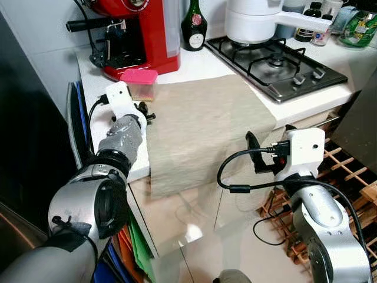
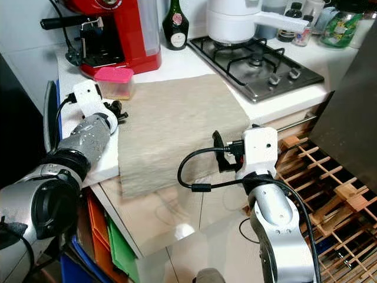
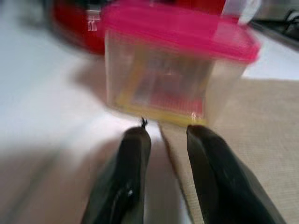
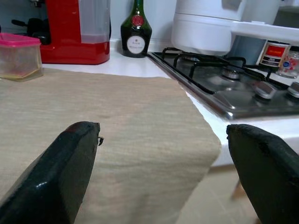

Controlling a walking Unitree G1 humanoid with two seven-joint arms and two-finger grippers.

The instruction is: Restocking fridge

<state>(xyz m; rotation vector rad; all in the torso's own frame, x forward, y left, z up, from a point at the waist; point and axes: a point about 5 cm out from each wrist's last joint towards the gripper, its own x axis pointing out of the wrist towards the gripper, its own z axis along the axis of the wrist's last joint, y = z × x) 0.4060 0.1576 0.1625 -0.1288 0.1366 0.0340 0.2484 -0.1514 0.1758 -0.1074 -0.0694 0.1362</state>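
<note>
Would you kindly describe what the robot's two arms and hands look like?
Both arms are silver with rounded joints. The left arm has a grey textured forearm, a black elbow ring and a white wrist block with a black cable plugged in. The right arm has a white wrist block with a looping black cable. The left hand and right hand each have two long black fingers.
</note>
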